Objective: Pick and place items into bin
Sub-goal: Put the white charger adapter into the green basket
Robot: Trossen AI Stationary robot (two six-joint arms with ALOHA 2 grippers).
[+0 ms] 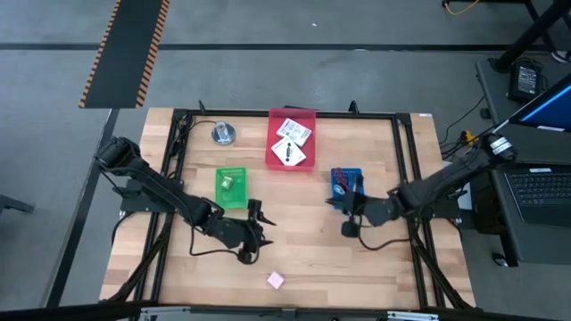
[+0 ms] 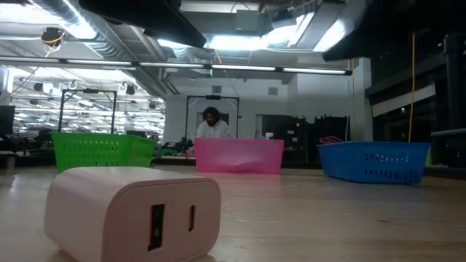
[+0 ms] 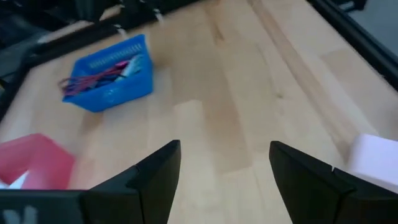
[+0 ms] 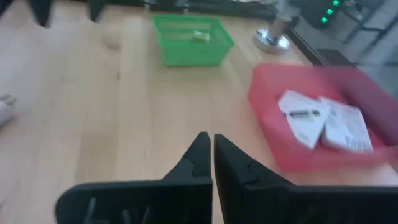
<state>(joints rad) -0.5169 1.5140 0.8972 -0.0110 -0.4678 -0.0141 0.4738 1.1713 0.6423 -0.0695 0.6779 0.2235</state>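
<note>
Bins loaded, one pink charger left loose on the wood.

The left gripper is spread wide and empty above bare table; the right gripper is pinched shut, nothing held. Two white cards are seen in the red bin, cables in the blue bin, and the charger near the front edge.

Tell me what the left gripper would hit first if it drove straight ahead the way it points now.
Nothing close: the open left gripper faces bare wooden table. The blue basket of cables sits off to one side of that line, and the pink charger block off to the other. Depth is hard to judge.
</note>
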